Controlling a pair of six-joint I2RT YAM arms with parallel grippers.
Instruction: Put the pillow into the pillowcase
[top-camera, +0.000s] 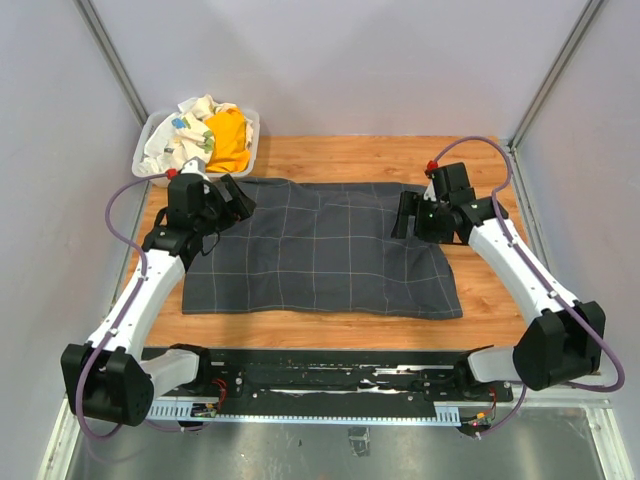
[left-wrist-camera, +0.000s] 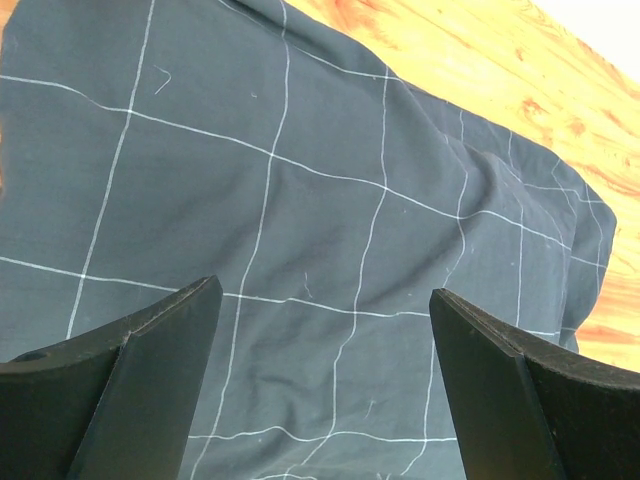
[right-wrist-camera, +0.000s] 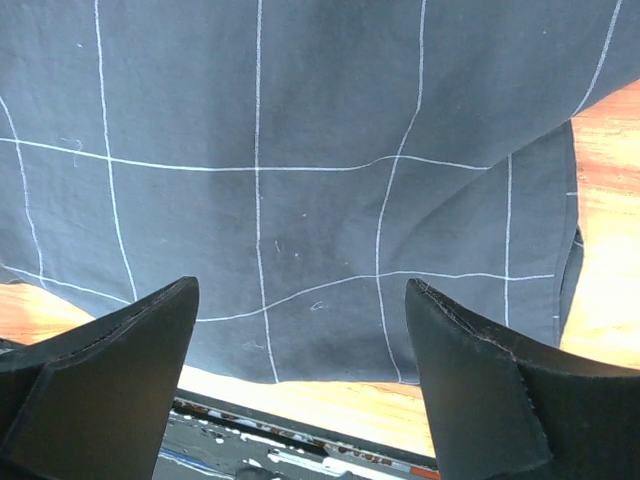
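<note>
Pillowcase (top-camera: 320, 250) lies spread across the wooden surface (top-camera: 340, 158), reaching from one arm to the other. Pillow: not visible in any view. We cannot tell whether it sits inside, though the cloth looks faintly padded. A bin (top-camera: 252, 130) of loose cloths stands at the far left corner. Left end effector (top-camera: 238, 200) and right end effector (top-camera: 404, 215) hover over opposite ends, jaws spread wide, holding nothing. We judge the sound move is to confirm the fill first, then pinch one fabric layer only, near a corner.
</note>
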